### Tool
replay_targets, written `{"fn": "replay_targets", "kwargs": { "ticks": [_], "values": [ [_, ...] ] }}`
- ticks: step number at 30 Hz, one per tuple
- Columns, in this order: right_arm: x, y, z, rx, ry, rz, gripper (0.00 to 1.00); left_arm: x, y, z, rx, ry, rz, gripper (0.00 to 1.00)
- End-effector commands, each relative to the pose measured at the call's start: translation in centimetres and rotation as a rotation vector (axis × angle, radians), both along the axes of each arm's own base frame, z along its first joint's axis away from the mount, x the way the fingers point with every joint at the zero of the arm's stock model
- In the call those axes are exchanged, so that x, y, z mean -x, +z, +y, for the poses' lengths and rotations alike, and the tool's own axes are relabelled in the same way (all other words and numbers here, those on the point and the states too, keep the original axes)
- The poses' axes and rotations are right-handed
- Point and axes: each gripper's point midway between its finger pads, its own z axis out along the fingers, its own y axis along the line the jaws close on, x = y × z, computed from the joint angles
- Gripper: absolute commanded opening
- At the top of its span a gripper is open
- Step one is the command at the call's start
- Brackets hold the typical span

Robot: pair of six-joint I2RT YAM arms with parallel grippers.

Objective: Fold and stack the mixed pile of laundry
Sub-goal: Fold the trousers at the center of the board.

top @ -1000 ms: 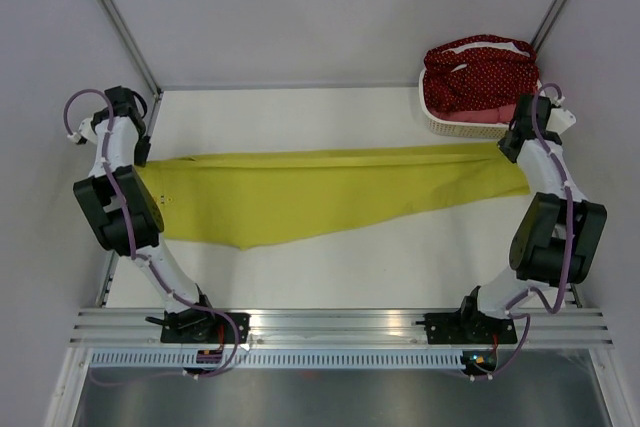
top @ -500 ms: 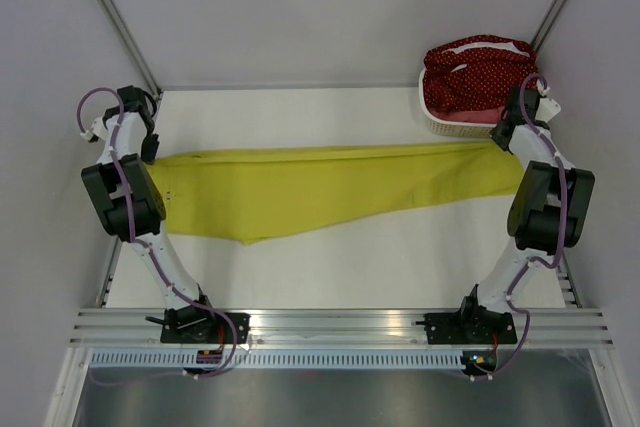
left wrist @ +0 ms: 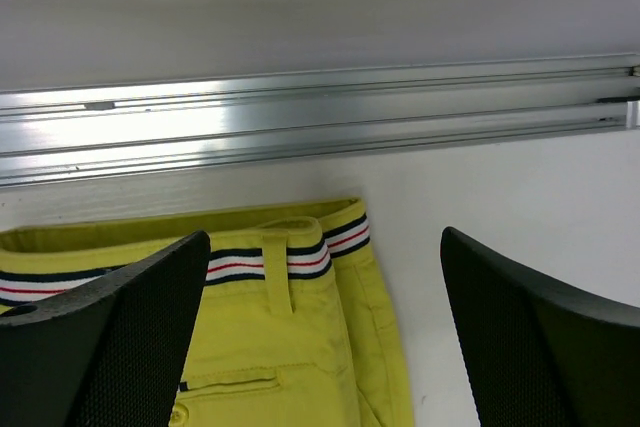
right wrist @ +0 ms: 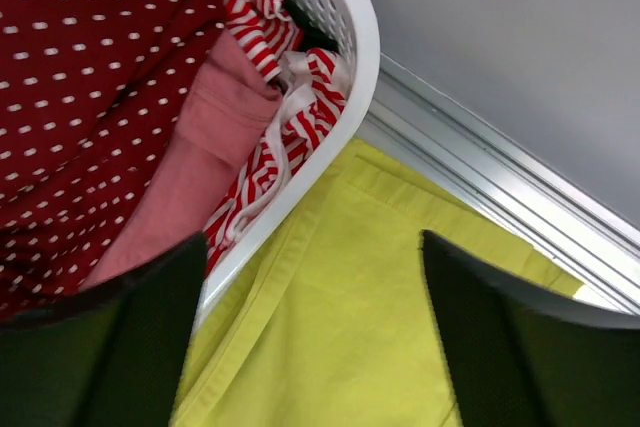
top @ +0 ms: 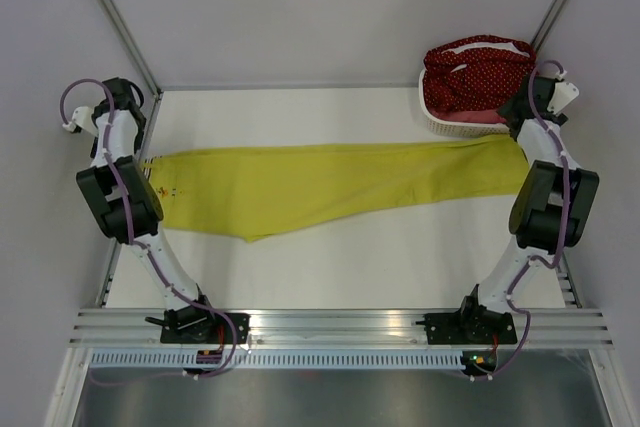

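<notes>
Judging from how things lie, the job is barely begun: 1 garment is out and only a lengthwise fold shows. The yellow-green trousers (top: 320, 187) lie flat and stretched lengthwise across the table (top: 400, 257). Their striped waistband (left wrist: 270, 259) is at the left end beside the rail (left wrist: 320, 127), and the leg ends at the right lie against the white basket (right wrist: 355, 37).

The left gripper (left wrist: 325, 277) hangs over the waistband with its jaws spread wide, holding nothing. The right gripper (right wrist: 312, 247) hangs over the leg ends and the basket rim, likewise spread and empty.

The 2 legs lie 1 over the other. No crosswise fold shows, and there is no stack on the table. In the basket sit the dark red white-dotted cloth (top: 478, 72), the salmon-pink piece (right wrist: 170, 197) and the red-white striped piece (right wrist: 290, 117) — at least 3 items left to take out, fold and stack. The step in hand, I judge, is folding the trousers.
</notes>
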Motion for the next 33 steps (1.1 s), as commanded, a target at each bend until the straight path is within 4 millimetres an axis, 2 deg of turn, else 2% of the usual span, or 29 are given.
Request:
{"fn": "replay_targets", "kwargs": {
  "ticks": [1, 2, 3, 4, 5, 6, 7, 8, 10, 11, 12, 13, 14, 15, 16, 17, 18, 19, 20, 21, 24, 25, 27, 28, 30, 31, 33],
  "values": [
    [1.3, 6.3, 1.0, 0.056, 0.06, -0.095, 0.98, 0.0, 6.3, -0.6, -0.065, -0.04, -0.123, 1.0],
    [2.1, 5.4, 1.7, 0.038, 0.089, -0.071, 0.98, 0.1, 7.5, -1.6, -0.044, -0.073, -0.159, 1.0],
    [2.9, 6.1, 2.4, 0.036, 0.119, -0.071, 0.98, 0.5, 6.9, -2.4, -0.022, -0.095, -0.147, 1.0],
    [3.3, 5.6, 3.5, 0.005, 0.165, -0.069, 0.98, 0.8, 6.8, -3.2, -0.011, -0.124, -0.139, 1.0],
    [4.5, 3.6, 4.3, -0.022, 0.188, -0.029, 0.98, 0.9, 7.3, -4.5, 0.008, -0.162, -0.157, 0.99],
    [5.2, 3.7, 5.0, -0.032, 0.214, -0.033, 0.98, 1.5, 5.8, -5.5, 0.037, -0.182, -0.129, 1.0],
    [5.7, 2.9, 5.5, -0.034, 0.246, -0.008, 0.98, 1.7, 5.3, -6.5, 0.051, -0.228, -0.115, 1.0],
    [6.7, 1.2, 6.1, -0.048, 0.28, 0.036, 0.98, 1.5, 4.6, -8.0, 0.084, -0.285, -0.11, 1.0],
    [7.4, -0.1, 6.5, -0.033, 0.342, 0.092, 0.98, 2.2, 2.1, -9.6, 0.113, -0.355, -0.055, 0.99],
    [7.3, -0.5, 7.2, -0.054, 0.384, 0.104, 0.98, 2.1, 1.2, -10.9, 0.149, -0.395, -0.048, 1.0],
    [7.3, -1.5, 7.6, -0.069, 0.403, 0.127, 0.98, 2.8, -1.1, -11.6, 0.186, -0.41, -0.008, 1.0],
    [7.1, -1.9, 7.8, -0.064, 0.421, 0.135, 0.98, 2.3, -1.9, -12.0, 0.195, -0.44, -0.016, 1.0],
    [6.6, -2.3, 8.9, -0.037, 0.476, 0.155, 0.98, 2.2, -3.0, -13.1, 0.243, -0.472, -0.012, 0.99],
    [6.2, -3.7, 9.6, -0.031, 0.511, 0.195, 0.98, 2.3, -4.1, -13.5, 0.27, -0.481, 0.003, 1.0],
    [5.9, -4.4, 10.6, -0.024, 0.549, 0.224, 0.98, 2.3, -5.7, -13.7, 0.295, -0.485, 0.033, 1.0],
    [4.9, -4.6, 12.2, -0.003, 0.6, 0.243, 0.98, 2.1, -6.2, -13.8, 0.303, -0.491, 0.039, 1.0],
    [5.1, -6.9, 12.5, -0.008, 0.589, 0.322, 0.98, 1.8, -6.5, -13.7, 0.302, -0.494, 0.046, 1.0],
    [4.4, -7.1, 13.5, -0.002, 0.611, 0.335, 0.98, 1.9, -7.8, -13.5, 0.31, -0.501, 0.081, 1.0],
    [4.4, -8.0, 13.8, -0.016, 0.606, 0.359, 0.98, 1.8, -8.3, -13.4, 0.317, -0.504, 0.09, 1.0],
    [4.8, -9.9, 13.9, -0.035, 0.6, 0.412, 0.98, 1.7, -8.5, -13.0, 0.31, -0.498, 0.099, 1.0],
    [5.8, -11.9, 13.9, -0.066, 0.564, 0.469, 0.98, 3.0, -10.0, -11.1, 0.291, -0.447, 0.172, 1.0],
    [6.7, -12.6, 13.6, -0.062, 0.545, 0.498, 0.98, 4.2, -10.5, -9.4, 0.27, -0.386, 0.215, 1.0],
    [8.3, -13.2, 13.6, -0.098, 0.476, 0.515, 0.98, 7.0, -11.0, -8.0, 0.261, -0.285, 0.292, 1.0],
    [10.4, -14.6, 14.0, -0.129, 0.461, 0.556, 0.98, 8.4, -10.8, -6.3, 0.223, -0.217, 0.322, 1.0],
    [11.8, -15.3, 14.9, -0.167, 0.421, 0.54, 0.98, 10.4, -11.0, -5.4, 0.237, -0.154, 0.337, 1.0],
    [13.7, -16.4, 15.8, -0.19, 0.422, 0.575, 0.98, 11.3, -11.0, -4.2, 0.258, -0.117, 0.33, 1.0],
    [15.4, -16.5, 16.3, -0.206, 0.409, 0.593, 0.98, 12.8, -10.7, -3.4, 0.275, -0.074, 0.338, 1.0]
  ]
}}
